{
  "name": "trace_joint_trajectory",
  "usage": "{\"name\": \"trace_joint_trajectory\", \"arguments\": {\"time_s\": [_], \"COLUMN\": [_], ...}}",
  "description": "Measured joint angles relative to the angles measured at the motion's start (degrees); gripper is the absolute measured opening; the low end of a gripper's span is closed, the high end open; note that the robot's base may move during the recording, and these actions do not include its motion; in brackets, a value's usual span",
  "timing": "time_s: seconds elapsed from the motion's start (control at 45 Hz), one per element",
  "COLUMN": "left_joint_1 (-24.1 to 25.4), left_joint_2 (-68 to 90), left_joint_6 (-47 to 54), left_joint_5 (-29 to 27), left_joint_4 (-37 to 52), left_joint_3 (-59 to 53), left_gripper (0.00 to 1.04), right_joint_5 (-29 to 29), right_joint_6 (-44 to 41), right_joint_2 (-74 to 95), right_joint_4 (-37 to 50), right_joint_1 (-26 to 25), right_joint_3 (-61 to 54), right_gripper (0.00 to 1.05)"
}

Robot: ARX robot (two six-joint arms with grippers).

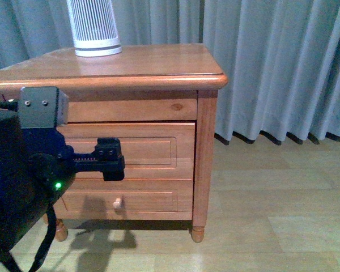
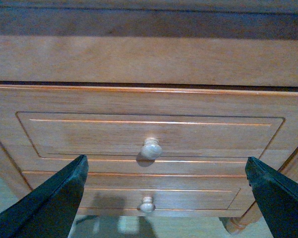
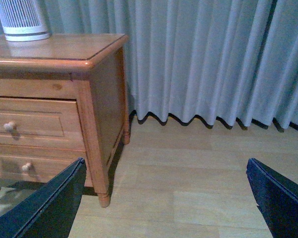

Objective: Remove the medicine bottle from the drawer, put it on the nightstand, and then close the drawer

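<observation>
I'm looking at the nightstand (image 1: pixel 207 141) from slightly above in front. Its surface (image 1: pixel 158 59) is glossy reddish-brown wood and carries only a slatted white cylinder (image 1: pixel 94 25) near the back left. Behind it and to its right hangs a pale grey curtain (image 1: pixel 272 62), reaching down to a light plank floor (image 1: pixel 272 215).

The drawer (image 1: pixel 147 150) looks pushed in, so its inside is hidden and I cannot tell where the bottle is. The lower drawer (image 1: pixel 153 198) below it is pushed in too.

My left tool (image 2: pixel 166 161) hangs released in front of the drawer, fingers (image 2: pixel 64 193) spread wide. In its wrist view the knob (image 2: pixel 151 148) shows between them, and nothing touches it. My right tool (image 3: pixel 165 166) is also spread and holds nothing, out over the bare floor off the nightstand's right side, well away from its front foot (image 3: pixel 104 198).
</observation>
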Motion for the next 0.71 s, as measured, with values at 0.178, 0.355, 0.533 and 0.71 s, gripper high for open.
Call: {"name": "trace_joint_trajectory", "arguments": {"time_s": [0.178, 0.355, 0.533, 0.71], "left_joint_1": [-0.5, -1.0, -0.8, 0.3], "left_joint_2": [6.8, 12.0, 16.1, 19.2], "left_joint_6": [0.3, 0.7, 1.6, 1.9], "left_joint_5": [0.0, 0.3, 1.1, 1.4], "left_joint_4": [-0.9, -3.1, -4.5, -6.2], "left_joint_3": [6.4, 12.7, 17.8, 21.6], "left_gripper": [0.98, 0.98, 0.98, 0.98], "right_joint_5": [0.0, 0.0, 0.0, 0.0], "right_joint_6": [0.0, 0.0, 0.0, 0.0], "right_joint_2": [0.0, 0.0, 0.0, 0.0], "right_joint_4": [0.0, 0.0, 0.0, 0.0], "right_joint_1": [0.0, 0.0, 0.0, 0.0], "right_joint_3": [0.0, 0.0, 0.0, 0.0], "right_gripper": [0.98, 0.98, 0.98, 0.98]}}
